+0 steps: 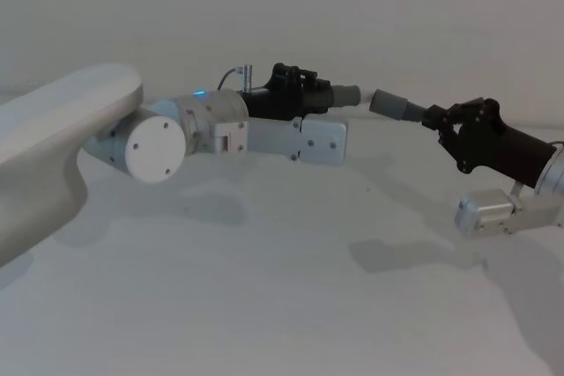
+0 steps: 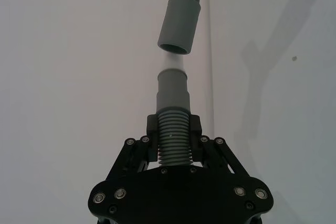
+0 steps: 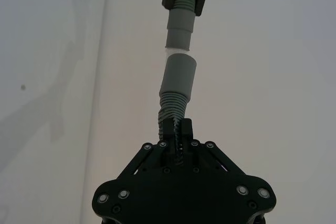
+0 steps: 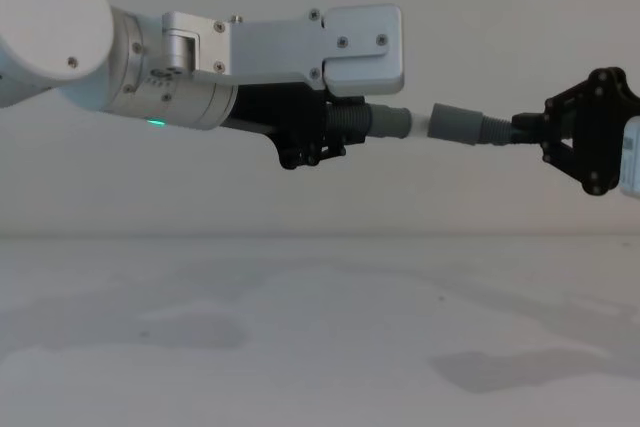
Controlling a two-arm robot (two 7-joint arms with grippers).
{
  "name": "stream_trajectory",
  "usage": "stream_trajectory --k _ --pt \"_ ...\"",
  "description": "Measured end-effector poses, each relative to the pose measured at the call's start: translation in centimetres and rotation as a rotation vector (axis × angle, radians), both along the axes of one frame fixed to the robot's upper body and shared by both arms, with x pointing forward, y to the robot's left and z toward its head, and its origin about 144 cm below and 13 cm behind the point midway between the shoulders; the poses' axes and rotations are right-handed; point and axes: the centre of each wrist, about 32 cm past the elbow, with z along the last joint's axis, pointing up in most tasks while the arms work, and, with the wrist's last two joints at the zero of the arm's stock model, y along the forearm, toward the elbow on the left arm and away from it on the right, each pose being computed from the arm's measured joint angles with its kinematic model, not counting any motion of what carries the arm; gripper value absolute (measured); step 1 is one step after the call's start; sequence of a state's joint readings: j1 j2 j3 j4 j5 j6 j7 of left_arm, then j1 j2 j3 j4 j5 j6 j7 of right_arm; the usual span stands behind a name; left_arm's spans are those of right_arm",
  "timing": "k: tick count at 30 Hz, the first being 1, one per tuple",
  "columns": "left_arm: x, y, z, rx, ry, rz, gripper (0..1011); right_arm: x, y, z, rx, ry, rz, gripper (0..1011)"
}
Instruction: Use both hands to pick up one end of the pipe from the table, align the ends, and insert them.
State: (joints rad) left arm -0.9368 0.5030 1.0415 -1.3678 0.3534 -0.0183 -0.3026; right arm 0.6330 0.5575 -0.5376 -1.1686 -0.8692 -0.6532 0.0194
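My left end effector [image 4: 330, 137], above the white worktop [image 4: 320, 347], is clamped on the ribbed grey hose piece [image 2: 172, 141] just behind its smooth cuff [image 2: 172, 90], which ends in a narrower, paler tip [image 2: 173, 63]. My right end effector [image 4: 535, 133] is clamped on the ribbed part of the other hose piece [image 3: 171, 109], whose wider grey socket cuff [image 3: 178, 76] faces the pale tip. The two ends are held in the air, nearly in line, very close, the tip at the socket's mouth; whether they touch I cannot tell
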Motion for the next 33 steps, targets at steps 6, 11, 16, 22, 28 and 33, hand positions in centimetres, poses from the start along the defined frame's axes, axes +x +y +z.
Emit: stream_trajectory --k 6,11,16,22,28,33 --pt "0.0 0.0 0.0 0.000 -0.001 0.000 317 0.5 -0.5 0.4 -0.035 -0.009 -0.007 59" --pt "0.0 0.0 0.0 -0.001 -0.001 -0.001 317 0.8 -0.9 0.7 -0.061 -0.022 -0.005 59" --pt "0.0 0.0 0.0 -0.001 -0.001 -0.001 317 1.0 -1.2 0.9 -0.077 -0.031 0.000 59" --pt "0.0 0.0 0.0 -0.001 -0.001 -0.001 317 1.1 -1.4 1.1 -0.091 -0.038 0.015 59" --pt "0.0 0.0 0.0 -0.001 -0.001 -0.001 317 1.2 -1.5 1.2 -0.101 -0.040 0.026 59" --pt "0.0 0.0 0.0 -0.001 -0.001 -0.001 317 1.2 -1.5 1.3 -0.107 -0.043 0.028 59"
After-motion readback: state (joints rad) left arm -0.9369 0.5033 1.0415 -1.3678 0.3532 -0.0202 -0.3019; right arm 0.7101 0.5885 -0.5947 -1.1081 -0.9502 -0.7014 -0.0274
